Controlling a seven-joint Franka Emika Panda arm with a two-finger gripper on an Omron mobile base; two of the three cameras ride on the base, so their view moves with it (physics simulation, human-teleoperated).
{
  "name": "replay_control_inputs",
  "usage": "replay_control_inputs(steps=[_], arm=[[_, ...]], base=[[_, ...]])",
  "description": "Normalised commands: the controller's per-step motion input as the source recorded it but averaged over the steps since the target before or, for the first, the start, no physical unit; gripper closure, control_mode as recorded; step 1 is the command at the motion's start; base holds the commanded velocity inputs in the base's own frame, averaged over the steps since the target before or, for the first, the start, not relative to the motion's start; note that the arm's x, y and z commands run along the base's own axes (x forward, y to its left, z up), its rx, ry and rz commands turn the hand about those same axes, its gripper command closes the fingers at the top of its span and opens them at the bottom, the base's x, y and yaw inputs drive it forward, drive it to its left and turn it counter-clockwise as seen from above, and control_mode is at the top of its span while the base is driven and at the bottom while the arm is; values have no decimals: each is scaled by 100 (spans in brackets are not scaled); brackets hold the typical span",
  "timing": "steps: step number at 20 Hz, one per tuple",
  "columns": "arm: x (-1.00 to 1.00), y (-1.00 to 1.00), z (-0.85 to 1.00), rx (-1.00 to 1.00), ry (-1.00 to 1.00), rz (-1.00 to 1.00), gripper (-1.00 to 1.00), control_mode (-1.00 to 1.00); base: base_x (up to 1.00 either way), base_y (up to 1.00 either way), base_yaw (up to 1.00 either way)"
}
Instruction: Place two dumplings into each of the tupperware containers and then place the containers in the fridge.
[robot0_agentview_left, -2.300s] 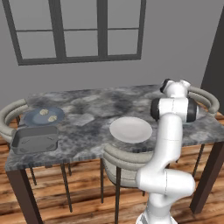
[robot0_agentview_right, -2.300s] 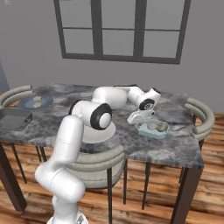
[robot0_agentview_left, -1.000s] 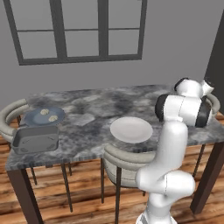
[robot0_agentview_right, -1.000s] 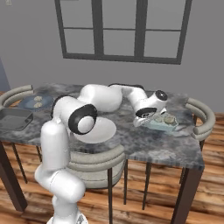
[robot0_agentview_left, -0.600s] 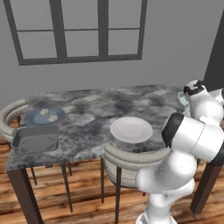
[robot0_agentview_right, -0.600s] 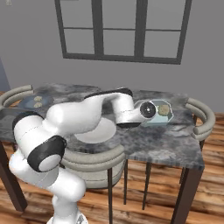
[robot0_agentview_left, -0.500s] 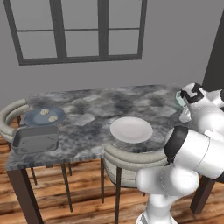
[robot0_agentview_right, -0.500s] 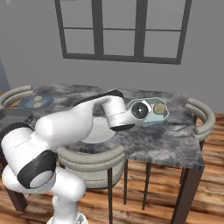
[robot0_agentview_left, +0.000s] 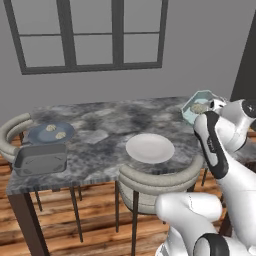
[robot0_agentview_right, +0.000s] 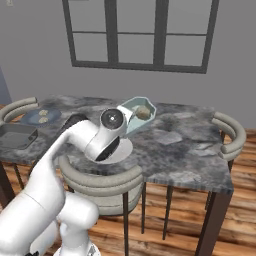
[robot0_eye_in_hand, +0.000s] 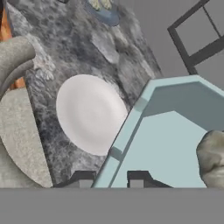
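My gripper (robot0_eye_in_hand: 110, 178) is shut on the rim of the pale blue-teal tupperware container (robot0_eye_in_hand: 175, 144), which hangs tilted above the table (robot0_agentview_left: 100, 120). A tan dumpling (robot0_eye_in_hand: 212, 159) lies inside it. The same tub (robot0_agentview_right: 137, 112) shows beside my hand with a dumpling (robot0_agentview_right: 143, 112) in it, and in the left base view the tub (robot0_agentview_left: 197, 106) is at the table's far right. The dark grey tupperware container (robot0_agentview_left: 40, 157) rests at the table's left end. Two dumplings (robot0_agentview_left: 55, 131) lie on the blue-grey plate (robot0_agentview_left: 37, 135). The fridge is out of view.
A round white plate (robot0_agentview_left: 150, 148) lies near the table's front edge, under the held tub in the hand view (robot0_eye_in_hand: 89, 113). Curved grey chairs stand at the front (robot0_agentview_left: 160, 180), the left end (robot0_agentview_left: 12, 132) and the right end (robot0_agentview_right: 227, 130). A window fills the back wall.
The arm has folded back and lifted the teal tub off the right part of the table. The tub now hangs tilted above the table, nearer the white plate.
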Motion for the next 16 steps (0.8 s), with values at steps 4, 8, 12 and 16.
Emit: replay_control_inputs(steps=[4, 8, 12, 16], arm=[[-56, 54, -2, -18, 17, 46, 100, -100], [-34, 35, 0, -20, 14, 49, 100, -100], [-29, 43, -21, -31, 23, 36, 100, -100], [-31, 17, -46, -18, 28, 28, 100, -100]], base=[[0, 0, 0], [0, 0, 0], [0, 0, 0], [0, 0, 0]])
